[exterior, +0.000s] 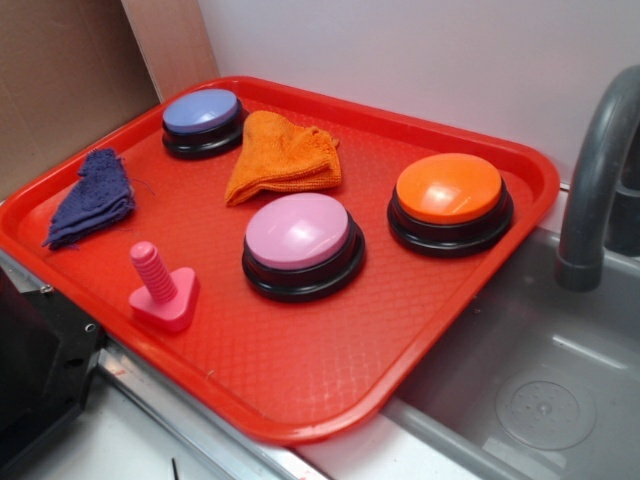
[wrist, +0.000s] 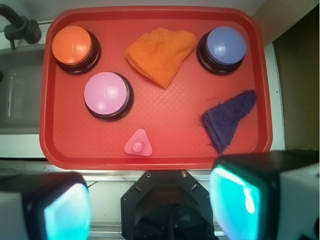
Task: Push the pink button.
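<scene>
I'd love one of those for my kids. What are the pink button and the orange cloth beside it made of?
The pink button looks like hard moulded plastic: its dome is glossy and reflects light, and it sits on a black ring base. The orange cloth looks like soft terry or microfibre fabric, matte with a nubbly weave and folded creases. The exact fibre can't be told.

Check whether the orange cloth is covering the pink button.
No, the orange cloth lies beside the pink button, whose dome is fully bare.
</scene>
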Motion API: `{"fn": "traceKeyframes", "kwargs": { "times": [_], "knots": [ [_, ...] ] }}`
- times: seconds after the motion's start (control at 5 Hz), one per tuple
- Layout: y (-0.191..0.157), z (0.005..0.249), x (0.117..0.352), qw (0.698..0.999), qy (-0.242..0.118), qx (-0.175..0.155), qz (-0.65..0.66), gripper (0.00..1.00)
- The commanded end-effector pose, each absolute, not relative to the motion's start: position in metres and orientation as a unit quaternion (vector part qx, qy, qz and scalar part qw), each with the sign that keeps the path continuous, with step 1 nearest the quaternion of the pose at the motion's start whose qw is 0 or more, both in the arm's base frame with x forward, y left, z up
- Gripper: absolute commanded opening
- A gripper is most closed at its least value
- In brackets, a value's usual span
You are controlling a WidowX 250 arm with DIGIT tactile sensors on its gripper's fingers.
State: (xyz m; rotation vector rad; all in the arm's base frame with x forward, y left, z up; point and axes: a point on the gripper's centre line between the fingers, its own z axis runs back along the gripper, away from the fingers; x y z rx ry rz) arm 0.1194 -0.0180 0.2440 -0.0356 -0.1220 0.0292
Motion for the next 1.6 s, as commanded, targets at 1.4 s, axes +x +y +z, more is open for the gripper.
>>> {"fn": "traceKeyframes", "kwargs": {
  "times": [1.4],
  "knots": [
    [-0.094,0.064,0.211,0.959,-0.062,-0.065,-0.268,1.0]
  ]
}}
